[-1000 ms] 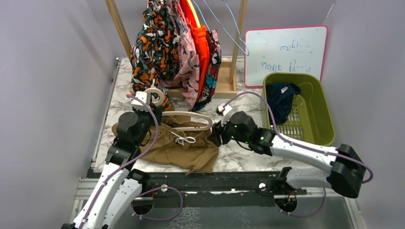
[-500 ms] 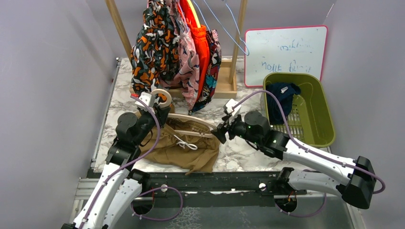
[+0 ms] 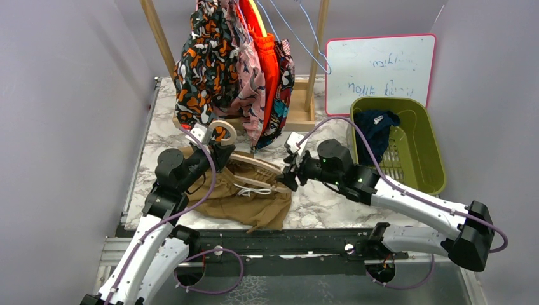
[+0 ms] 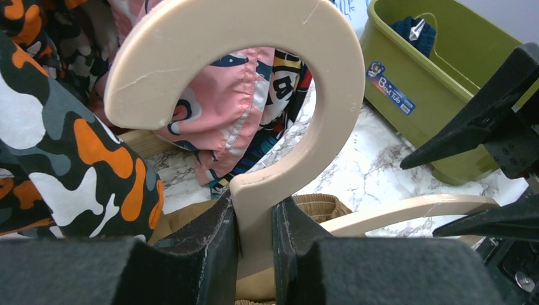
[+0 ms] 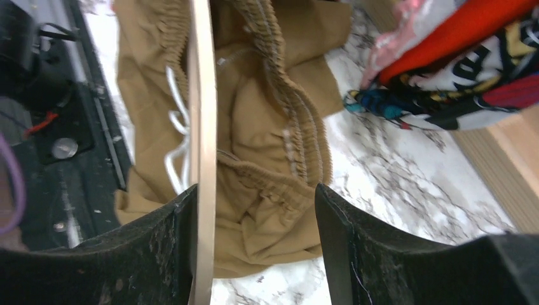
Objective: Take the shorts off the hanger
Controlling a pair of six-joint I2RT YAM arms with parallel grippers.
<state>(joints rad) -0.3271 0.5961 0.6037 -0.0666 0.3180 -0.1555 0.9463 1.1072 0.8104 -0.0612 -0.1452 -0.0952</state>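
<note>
Left wrist view: left gripper [image 4: 254,238] pinches the neck of the hanger [image 4: 321,95], with the hook above the fingers. Right wrist view: right gripper [image 5: 254,216] has its fingers spread, the hanger's arm against one finger and the tan shorts [image 5: 267,159] between and beyond them. Top view only: these shorts lie on the marble table [image 3: 330,203]. Farther out are hung shorts [image 3: 235,70] on a wooden rack [image 3: 159,38], a green basket [image 3: 426,159], a whiteboard [image 3: 381,63] and grey walls [image 3: 63,95].
</note>
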